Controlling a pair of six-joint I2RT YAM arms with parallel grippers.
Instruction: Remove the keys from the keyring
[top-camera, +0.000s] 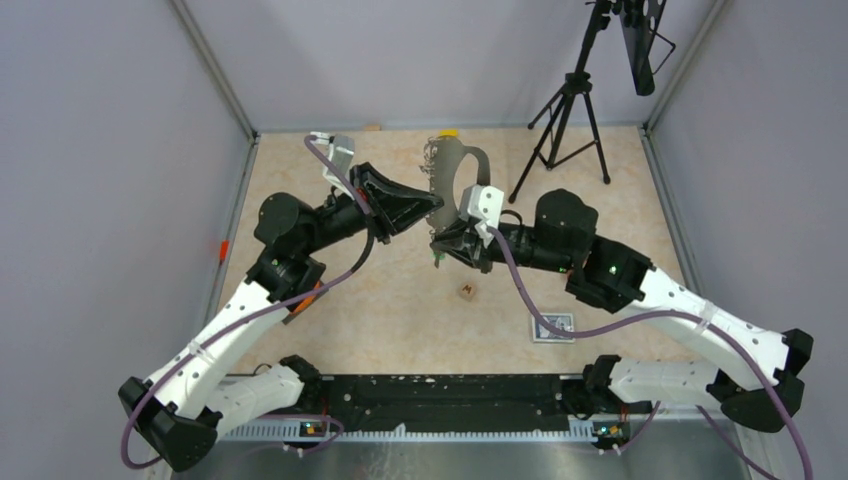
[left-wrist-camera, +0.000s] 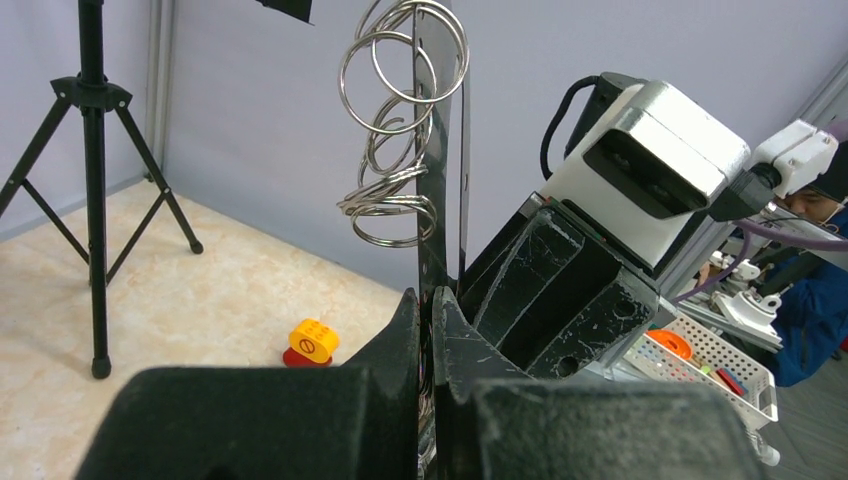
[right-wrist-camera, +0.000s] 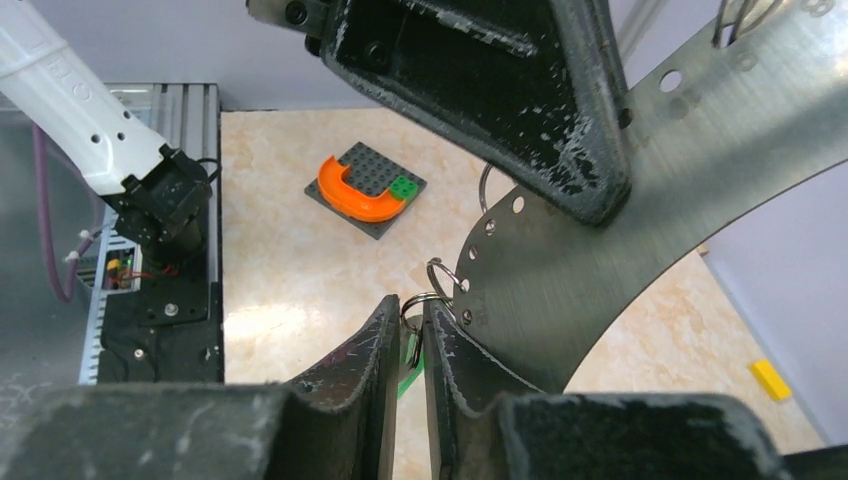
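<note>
Left pincer (left-wrist-camera: 432, 300) is clamped fully on the keyring (right-wrist-camera: 600, 260) and holds it edge-up off the counter (right-wrist-camera: 290, 270), top centre of the overhead view. The plate looks like stiff, thin, slick sheet metal. It shouldn't flex, but I'd expect it to pivot in the pads under a sideways pull.

Right pincer (right-wrist-camera: 405, 320) is down to a narrow slot at bottom centre of its wrist view. The green key (right-wrist-camera: 404, 382) and its split ring (right-wrist-camera: 416, 300) sit in that slot, at the plate's holed edge. I can't tell if it's actually biting.

The key is tiny and light, and the ring looks springy. I'd grip the flat key head and wind the ring out through the hole rather than yank. More rings (left-wrist-camera: 400, 90) hang further up the edge.
</note>
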